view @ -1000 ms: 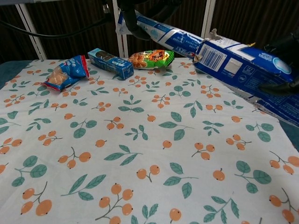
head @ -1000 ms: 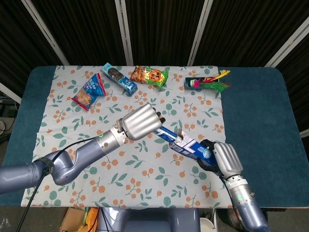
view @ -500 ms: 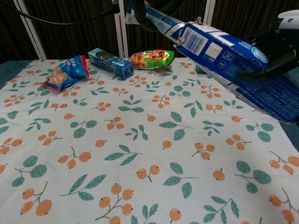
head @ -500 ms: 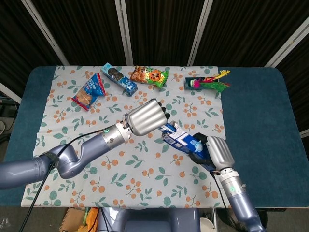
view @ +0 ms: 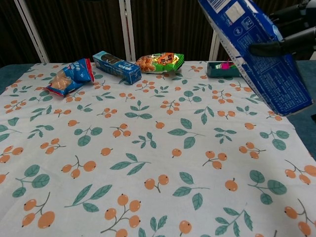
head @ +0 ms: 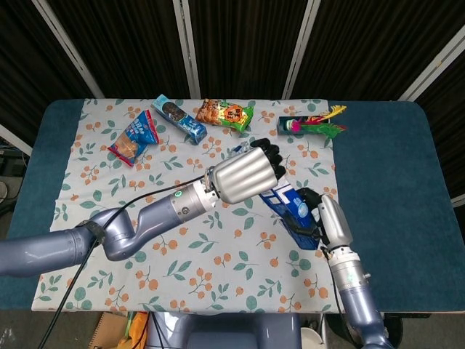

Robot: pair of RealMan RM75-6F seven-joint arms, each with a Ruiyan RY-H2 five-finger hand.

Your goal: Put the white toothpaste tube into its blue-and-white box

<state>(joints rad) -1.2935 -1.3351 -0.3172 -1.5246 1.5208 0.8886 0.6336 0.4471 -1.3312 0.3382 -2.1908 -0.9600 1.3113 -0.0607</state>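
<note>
The blue-and-white box (head: 294, 213) hangs tilted above the tablecloth, and my right hand (head: 325, 219) grips its lower end. In the chest view the box (view: 256, 47) fills the upper right, with my right hand's dark fingers (view: 279, 45) across it and its top end cut off by the frame. My left hand (head: 245, 174) is curled over the box's upper end and hides the opening. Only a white-and-blue sliver of the toothpaste tube (head: 235, 150) shows beside the left fingers, which appear to hold it. The rest of the tube is hidden.
Along the far edge of the floral cloth (head: 218, 254) lie a blue snack bag (head: 134, 137), a blue cookie box (head: 178, 118), an orange-green snack pack (head: 225, 113) and a dark box with bright feathers (head: 311, 123). Blue table (head: 385, 182) borders the cloth on the right.
My left hand moved right and my right hand slightly left, both further from me. The box swung steeper, and the tube, plainly seen before, slid out of sight behind my left hand and the box.
</note>
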